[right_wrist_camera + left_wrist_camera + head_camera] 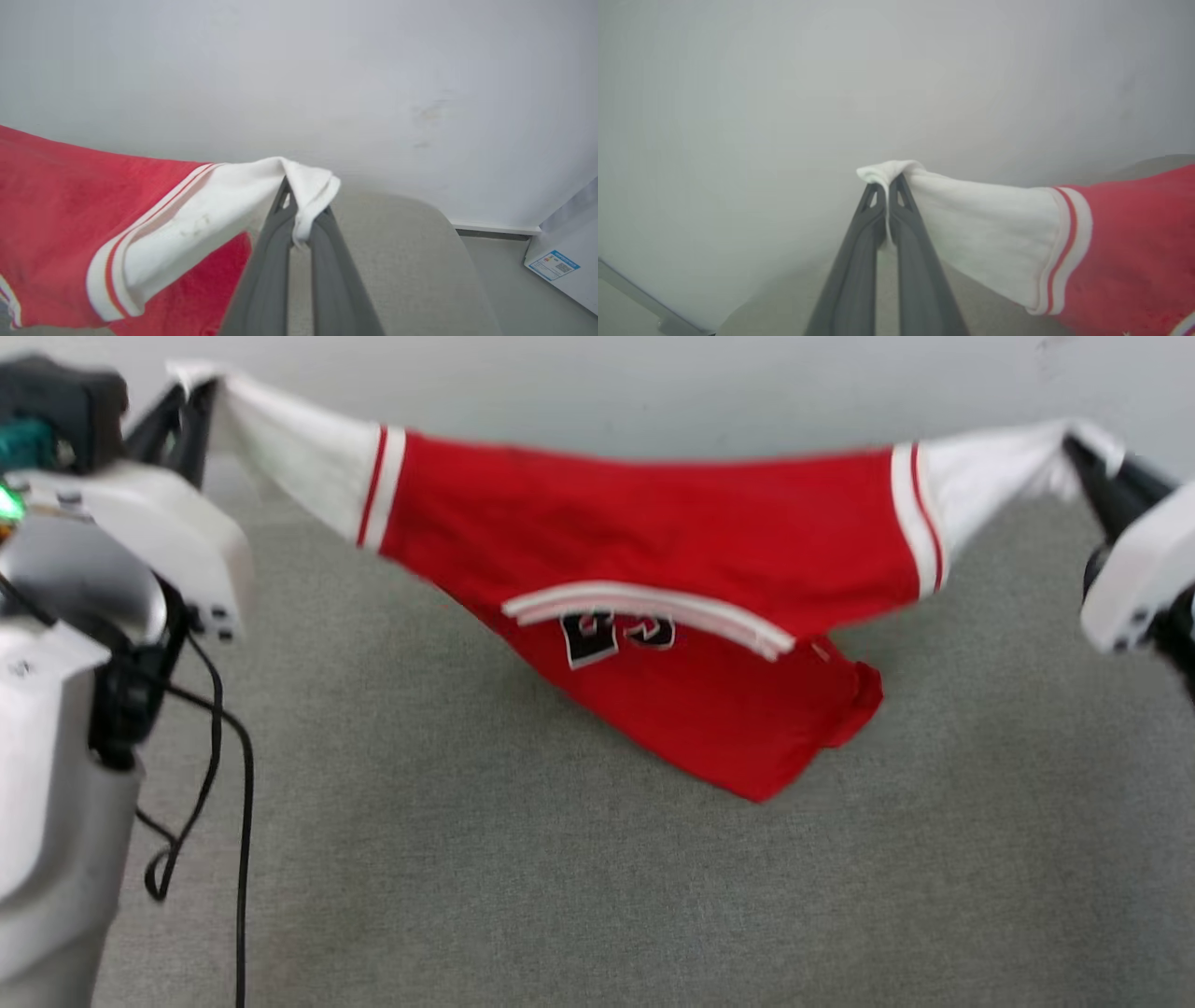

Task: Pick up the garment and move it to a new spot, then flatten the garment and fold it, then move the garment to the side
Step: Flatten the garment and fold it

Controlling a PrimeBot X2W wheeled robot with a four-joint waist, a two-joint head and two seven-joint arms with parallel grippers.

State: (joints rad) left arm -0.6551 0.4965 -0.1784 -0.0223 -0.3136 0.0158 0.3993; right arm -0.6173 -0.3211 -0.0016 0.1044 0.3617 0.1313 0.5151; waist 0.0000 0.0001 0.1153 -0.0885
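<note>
Your garment (pixel 653 551) hangs stretched out above the grey desk (pixel 560 896).
Nearest you, its red body droops toward the desk; farther back, your left tool (pixel 887 182) is pinched tight on one white sleeve end and your right tool (pixel 299 210) on the other, before the pale wall (pixel 597 383).

Garment (pixel 653 541) of soft, matt cloth; grey tabletop (pixel 560 877) coarse and felt-like; left claw (pixel 887 186) matt dark plastic, forearm shell (pixel 159 532) glossy white plastic.
</note>
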